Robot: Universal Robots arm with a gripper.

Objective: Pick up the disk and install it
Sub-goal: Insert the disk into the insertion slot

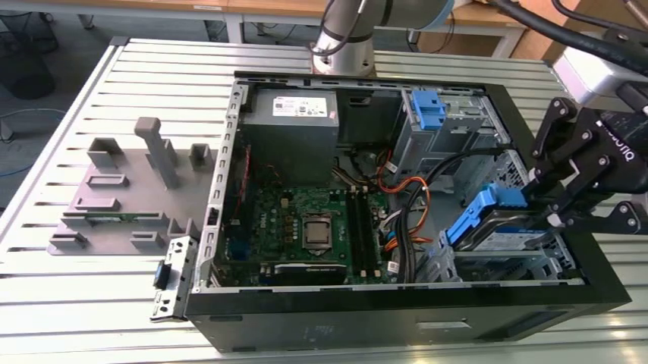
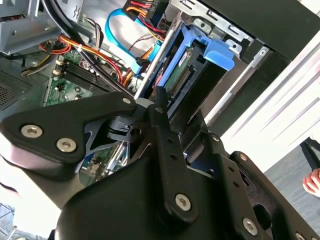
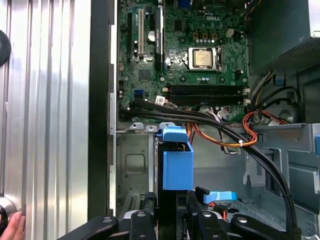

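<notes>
The disk point(image 1: 506, 227) is a silver-grey drive in blue plastic rails. It sits tilted over the drive bay point(image 1: 506, 265) at the front corner of the open computer case, on the exterior view's right. My gripper point(image 1: 552, 212) reaches in from that side and is shut on the disk's outer end. In the first wrist view the blue rail of the disk point(image 3: 177, 167) stands between my black fingers point(image 3: 145, 222). In the second wrist view the disk point(image 2: 187, 65) shows its connector edge just past my gripper point(image 2: 165, 107).
Inside the case lie the motherboard point(image 1: 303, 227), the grey power-supply box point(image 1: 291, 121), orange and black cables point(image 1: 410, 205) and another blue bracket point(image 1: 430, 110). A grey stand with upright posts point(image 1: 132, 189) sits on the slatted metal table point(image 1: 61, 303). A person's hand point(image 3: 12, 225) rests near the case.
</notes>
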